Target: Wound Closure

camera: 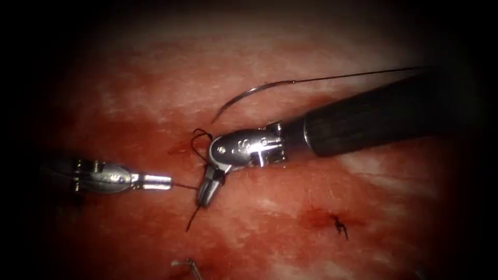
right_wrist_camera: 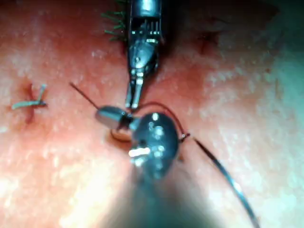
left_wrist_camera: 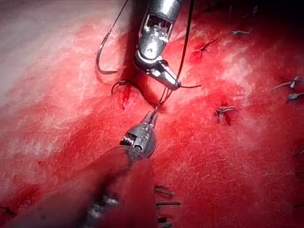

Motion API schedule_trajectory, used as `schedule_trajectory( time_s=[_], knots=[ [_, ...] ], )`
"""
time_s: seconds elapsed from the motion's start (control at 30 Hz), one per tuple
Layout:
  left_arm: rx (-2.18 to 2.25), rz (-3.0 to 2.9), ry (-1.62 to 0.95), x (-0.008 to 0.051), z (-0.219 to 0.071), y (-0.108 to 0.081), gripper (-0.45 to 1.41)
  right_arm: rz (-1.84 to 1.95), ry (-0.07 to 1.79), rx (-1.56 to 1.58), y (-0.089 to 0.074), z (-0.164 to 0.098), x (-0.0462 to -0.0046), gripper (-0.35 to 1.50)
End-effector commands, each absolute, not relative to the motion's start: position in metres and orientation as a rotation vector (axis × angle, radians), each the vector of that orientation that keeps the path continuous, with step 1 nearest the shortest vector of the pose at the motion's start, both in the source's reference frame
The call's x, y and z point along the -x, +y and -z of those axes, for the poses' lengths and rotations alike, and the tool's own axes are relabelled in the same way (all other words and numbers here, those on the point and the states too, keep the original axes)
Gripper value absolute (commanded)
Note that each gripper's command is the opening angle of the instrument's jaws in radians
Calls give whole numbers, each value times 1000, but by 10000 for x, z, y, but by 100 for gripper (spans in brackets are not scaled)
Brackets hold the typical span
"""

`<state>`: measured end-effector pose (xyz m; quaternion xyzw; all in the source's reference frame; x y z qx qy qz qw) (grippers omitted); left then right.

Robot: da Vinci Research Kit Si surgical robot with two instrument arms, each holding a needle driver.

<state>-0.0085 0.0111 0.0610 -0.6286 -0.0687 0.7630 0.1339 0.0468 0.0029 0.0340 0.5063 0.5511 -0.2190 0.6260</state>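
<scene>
Steel-grey and curved, the needle (camera: 244,96) lies free on the tissue (camera: 321,218) in the upper centre of the endoscope frame, above and just apart from the right tool (camera: 206,193), held by neither tool and not in the tissue. Its thread (camera: 353,76) runs off toward the upper right, above the right arm's dark shaft. That shaft enters from the right and slants down toward centre; the wrist is bent sharply so the jaws point downward, closed on a strand of thread whose dark tail emerges below them. A small dark loop (camera: 201,136) sits at the cut (camera: 181,149), just upper left of the right wrist. The left tool (camera: 165,182) lies level at centre left, pointing right, jaws closed on a fine strand stretched across to the right tool. A finished stitch (camera: 340,224) sits lower right.
</scene>
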Motion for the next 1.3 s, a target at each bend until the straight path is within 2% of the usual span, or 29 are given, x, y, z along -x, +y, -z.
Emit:
schedule_trajectory(
  time_s=[0.03,0.33,0.67,0.97,1.3],
  knots=[
    [1819,-2208,-208,90,-610,100,-45,478,1266,-1152,37,-346,-473,-35],
    [1856,-2209,-236,92,-545,37,-45,307,1245,-1103,81,-341,-469,-35],
    [1874,-2208,-250,97,-513,6,-45,316,1141,-1045,100,-356,-468,-35],
    [1869,-2199,-265,100,-510,-9,-45,368,978,-808,128,-362,-465,-35],
    [1874,-2199,-268,102,-500,-16,-45,473,935,-565,131,-359,-475,-35]
  ],
)
